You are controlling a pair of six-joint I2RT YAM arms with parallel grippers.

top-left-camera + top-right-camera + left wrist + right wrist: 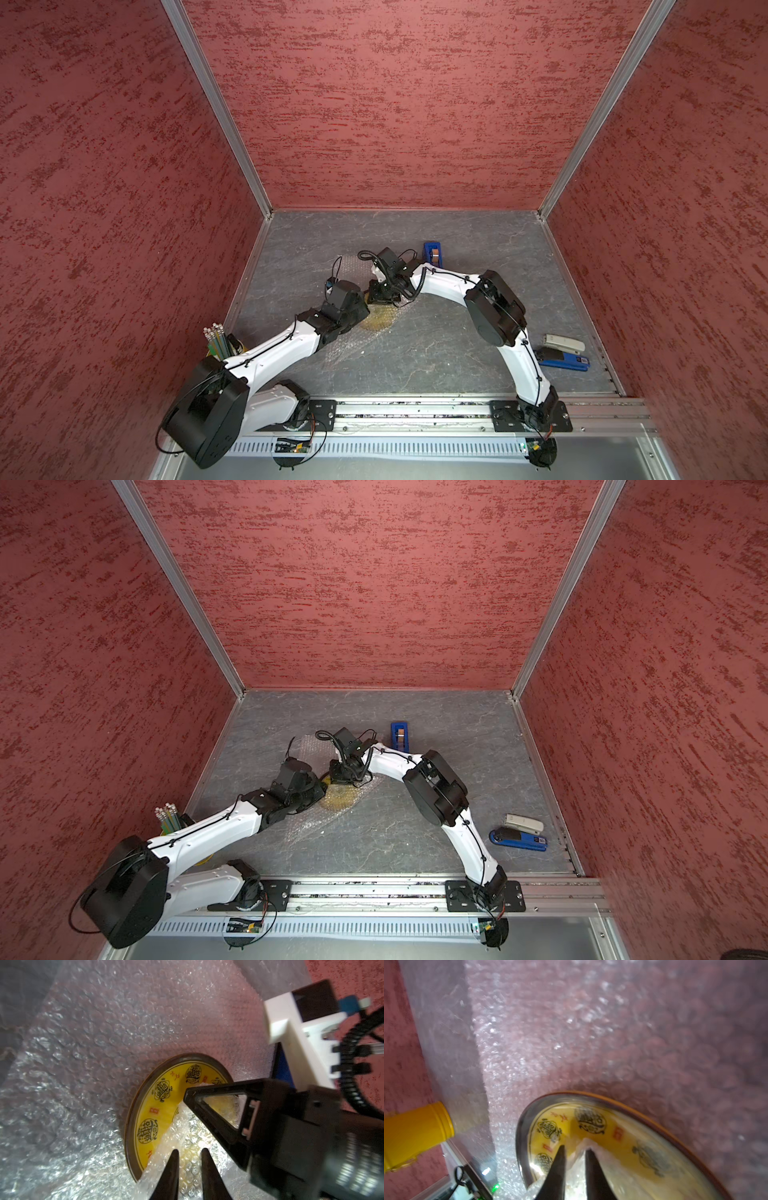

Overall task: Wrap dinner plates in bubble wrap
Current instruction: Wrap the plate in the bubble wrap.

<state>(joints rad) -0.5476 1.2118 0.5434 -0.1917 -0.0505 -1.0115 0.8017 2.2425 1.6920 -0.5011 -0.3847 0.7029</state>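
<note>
**Item: one plate, half covered, both grippers at the flap**

We list one dinner plate [160, 1105], yellow with a dark rim. It lies flat on the bubble wrap [93, 1043] at mid-worktop [436, 357]. In both top views it sits just below frame centre, between the two wrists. A flap of the wrap is folded over roughly half of it, and the ornamented half is bare.

Left gripper [188, 1150]: fingers [172, 1172] narrowly parted over the flap near its edge, lower centre of the left wrist view. We cannot tell whether they pinch it.

Right gripper [574, 1148]: fingers [556, 1167] parted and released, with a crumpled peak of wrap between the tips.

Hazards, in our judgement:
- With neither hold sure, the springy flap may fall back and bare the plate.
- The grippers work just beside each other, so a careless move could knock them together.
- A downward push near the rim could tip or slide the plate on the slick film.

View notes:
- The top views give the layout, with a tape dispenser [433, 254] above the right wrist and staplers [561, 360] at right, but the arms hide every fingertip.
- Only the wrist views show the tips and the plate's ornament.
- The left wrist view alone shows the right gripper side-on, one fingertip at the flap's edge.
- The right wrist view shows no left gripper, only the pencil cup [415, 1132] at its left edge.
</note>
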